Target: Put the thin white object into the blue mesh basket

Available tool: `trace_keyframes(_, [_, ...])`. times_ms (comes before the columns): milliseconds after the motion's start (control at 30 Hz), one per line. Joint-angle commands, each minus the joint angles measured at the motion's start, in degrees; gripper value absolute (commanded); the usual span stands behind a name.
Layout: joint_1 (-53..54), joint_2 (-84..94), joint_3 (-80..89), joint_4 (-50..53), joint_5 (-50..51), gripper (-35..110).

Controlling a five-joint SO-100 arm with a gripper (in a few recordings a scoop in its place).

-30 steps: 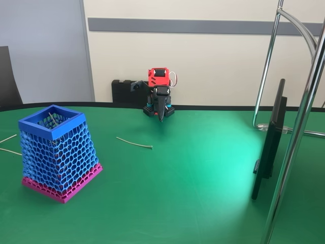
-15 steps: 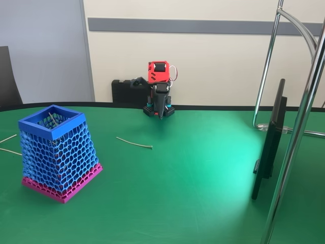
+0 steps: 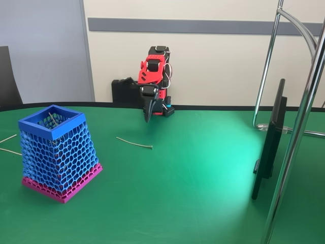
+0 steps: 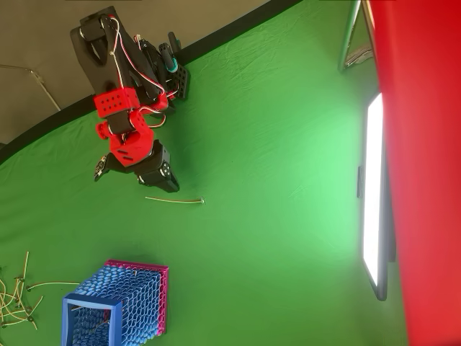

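Observation:
The thin white object (image 3: 134,143) (image 4: 175,200) lies flat on the green table, between the arm and the basket. The blue mesh basket (image 3: 57,150) (image 4: 122,303) stands upright at the left in the fixed view, with a magenta band at its foot and a few thin sticks showing inside its rim. My gripper (image 3: 148,117) (image 4: 170,185) hangs on the red and black arm, points down and is shut with nothing in it. Its tip hovers just behind the white object, above the table and apart from it.
Several more thin sticks (image 4: 16,301) (image 3: 7,144) lie on the table past the basket's far side. A dark flat screen (image 3: 269,142) (image 4: 374,202) stands at the right. Chrome tubes (image 3: 300,122) rise beside it.
The arm has turned left in the fixed view and tilted forward. The gripper tip has moved left, toward the white object. The object and basket have not moved.

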Motion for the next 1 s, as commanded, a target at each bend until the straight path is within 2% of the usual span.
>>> trace_keyframes(0, [2.72, -4.57, -5.27, -1.93, 0.09, 4])
trace_keyframes(200, [6.06, -18.37, -19.07, 3.43, 2.99, 9])
trace_keyframes(500, [4.48, -39.46, -37.62, 11.60, 0.26, 9])
trace_keyframes(900, [-0.09, -53.00, -45.88, 18.11, 1.05, 20])
trace_keyframes(967, [-0.79, -53.96, -46.23, 19.16, 1.67, 26])
